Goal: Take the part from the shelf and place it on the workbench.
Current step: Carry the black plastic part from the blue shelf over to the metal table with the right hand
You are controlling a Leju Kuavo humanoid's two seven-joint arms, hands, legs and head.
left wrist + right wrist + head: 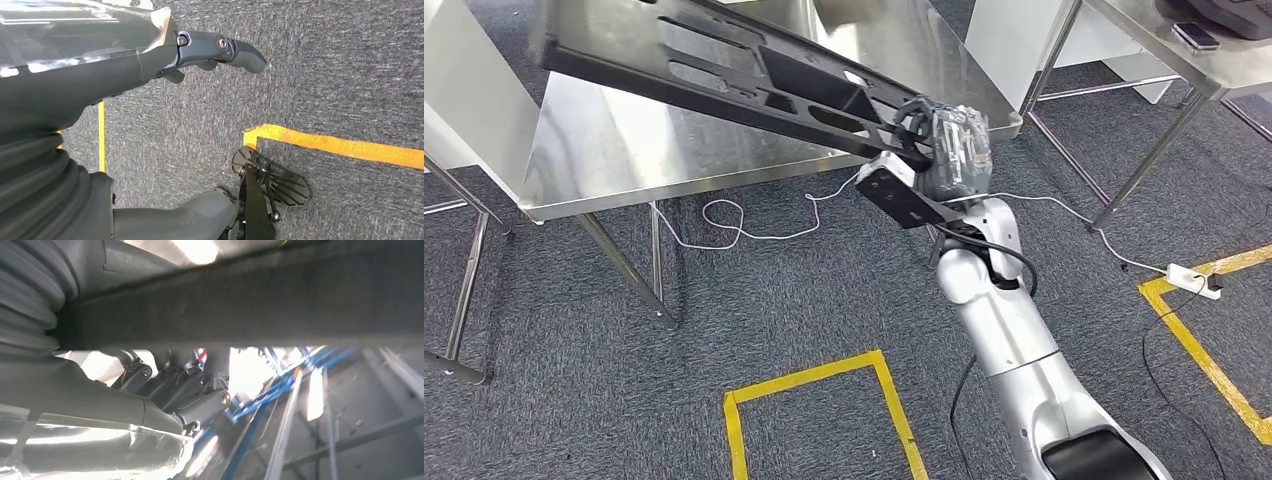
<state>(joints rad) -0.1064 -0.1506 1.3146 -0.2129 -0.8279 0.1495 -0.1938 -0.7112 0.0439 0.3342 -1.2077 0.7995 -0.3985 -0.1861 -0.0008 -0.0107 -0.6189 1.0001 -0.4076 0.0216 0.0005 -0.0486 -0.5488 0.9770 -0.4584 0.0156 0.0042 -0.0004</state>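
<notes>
In the head view a long black flat part (724, 70) with cut-outs stretches from the upper left down to my right hand (949, 150), which grips it near its lower end. The part hangs over the steel workbench (624, 160), tilted, its lower end at the hand. In the right wrist view the part (280, 305) crosses as a dark bar with my right hand's fingers (200, 390) curled on its edge. My left hand (210, 55) hangs over the carpet in the left wrist view, fingers apart and holding nothing.
A second steel table (1214, 60) stands at the upper right with a dark object on it. A white cable (754, 225) trails over the grey carpet to a power strip (1194, 278). Yellow tape (824, 400) marks squares on the floor.
</notes>
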